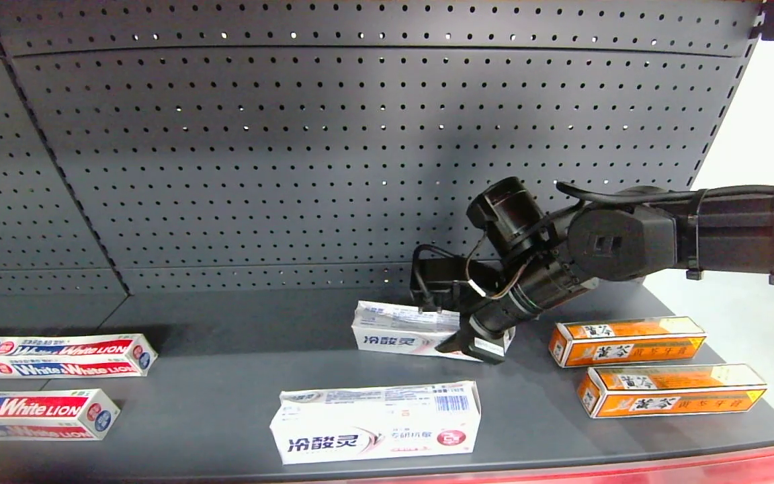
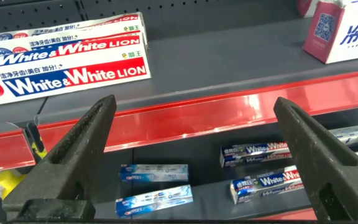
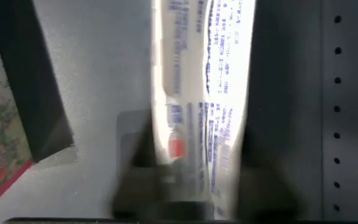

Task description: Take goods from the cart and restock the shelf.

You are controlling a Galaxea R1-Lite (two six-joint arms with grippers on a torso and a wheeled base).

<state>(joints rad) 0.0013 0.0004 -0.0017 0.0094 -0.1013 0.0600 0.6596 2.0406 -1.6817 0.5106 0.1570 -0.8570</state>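
your right arm comes in from the shelf's right end, stretched out level above it, and bends down at the wrist toward the back edge. the right tool points down and toward the shelf's left end, and it grips the right end of a white toothpaste box. in the right wrist view that box runs straight away from the camera with a dark finger tight against each long side, though the blur keeps you from seeing the contact sharply.

the held box is long and narrow, white with grey-blue lettering and small print on its upper face. it lies near the middle of the back edge, just in front of the pegboard back panel, with its long side roughly along that edge.

a second white box of the same kind lies at the middle of the front edge. two orange boxes lie toward the right end, and two red-and-blue boxes toward the left end.

your left tool is wide open and holds nothing. it hangs in front of and below the shelf's red front lip, with small boxes on the lower shelf seen between its fingers.
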